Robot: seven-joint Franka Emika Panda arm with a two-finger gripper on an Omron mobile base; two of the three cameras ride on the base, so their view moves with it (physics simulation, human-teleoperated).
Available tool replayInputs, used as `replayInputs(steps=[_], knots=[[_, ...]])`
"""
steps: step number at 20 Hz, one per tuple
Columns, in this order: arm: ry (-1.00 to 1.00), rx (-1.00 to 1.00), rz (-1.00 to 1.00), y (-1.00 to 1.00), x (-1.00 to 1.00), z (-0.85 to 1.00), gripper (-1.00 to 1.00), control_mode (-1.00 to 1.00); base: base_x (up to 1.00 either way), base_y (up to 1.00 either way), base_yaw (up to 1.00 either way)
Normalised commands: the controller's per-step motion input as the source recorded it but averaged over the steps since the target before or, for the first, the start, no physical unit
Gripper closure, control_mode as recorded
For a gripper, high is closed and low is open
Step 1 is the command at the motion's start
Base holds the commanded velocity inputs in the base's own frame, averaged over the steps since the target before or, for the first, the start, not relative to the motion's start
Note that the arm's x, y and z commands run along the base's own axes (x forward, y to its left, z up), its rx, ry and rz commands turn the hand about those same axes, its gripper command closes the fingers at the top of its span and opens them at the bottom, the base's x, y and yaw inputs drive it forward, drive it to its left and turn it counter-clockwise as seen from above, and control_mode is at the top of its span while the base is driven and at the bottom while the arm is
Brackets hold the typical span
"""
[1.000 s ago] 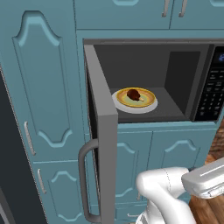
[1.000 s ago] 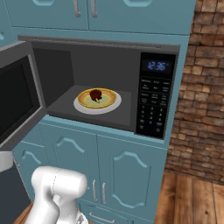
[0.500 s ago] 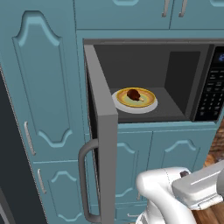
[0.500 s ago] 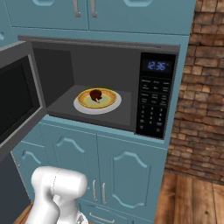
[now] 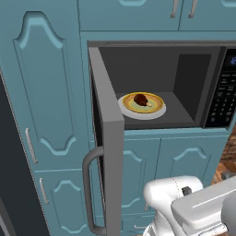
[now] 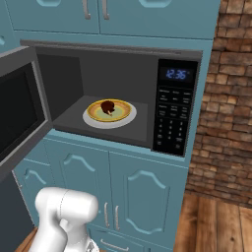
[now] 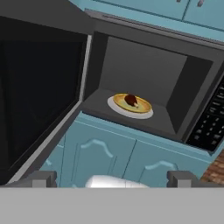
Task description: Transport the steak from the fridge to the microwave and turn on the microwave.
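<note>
The steak (image 5: 140, 98) (image 6: 107, 106) (image 7: 130, 99), a small dark reddish-brown lump, lies on a yellow-and-white plate (image 5: 153, 112) (image 6: 92, 118) (image 7: 117, 107) inside the microwave (image 5: 138, 64) (image 6: 118, 74) (image 7: 140, 65). The microwave door (image 5: 110, 152) (image 6: 19, 108) (image 7: 39, 87) is swung wide open to the left. My gripper (image 7: 113, 179) is open and holds nothing. It hangs back from the cavity, below and in front of the plate. A dark slate strip of the fridge (image 5: 8, 184) runs down the left edge.
The black keypad (image 5: 223, 101) (image 6: 172, 123) (image 7: 210, 122) is on the microwave's right side, with a lit clock above it. Teal cabinet doors (image 5: 46, 92) (image 6: 142, 197) surround it, and a brick wall (image 6: 226, 98) and wood floor are to the right. The door's grey handle (image 5: 87, 184) juts towards me.
In the left base view the white arm link has sunk a little lower at the lower right. Steak, plate and door have not moved.
</note>
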Motion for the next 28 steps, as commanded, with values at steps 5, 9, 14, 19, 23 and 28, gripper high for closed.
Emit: replayInputs(steps=[5,9,14,19,23,28], knots=[[-0.11,0.00,0.00,0.13,-0.11,0.00,-1.00,-1.00,0.00,0.00,0.00],[-0.08,0.00,0.00,0.13,-0.02,0.00,-1.00,-1.00,0.00,0.00,0.00],[-0.05,0.00,0.00,0.21,0.00,-0.16,-1.00,-1.00,0.00,0.00,0.00],[-0.06,0.00,0.00,0.27,-0.02,-0.17,-1.00,-1.00,0.00,0.00,0.00],[-0.07,0.00,0.00,0.24,-0.06,-0.09,-1.00,-1.00,0.00,0.00,0.00],[-0.05,0.00,0.00,0.27,-0.05,-0.17,-1.00,-1.00,0.00,0.00,0.00]])
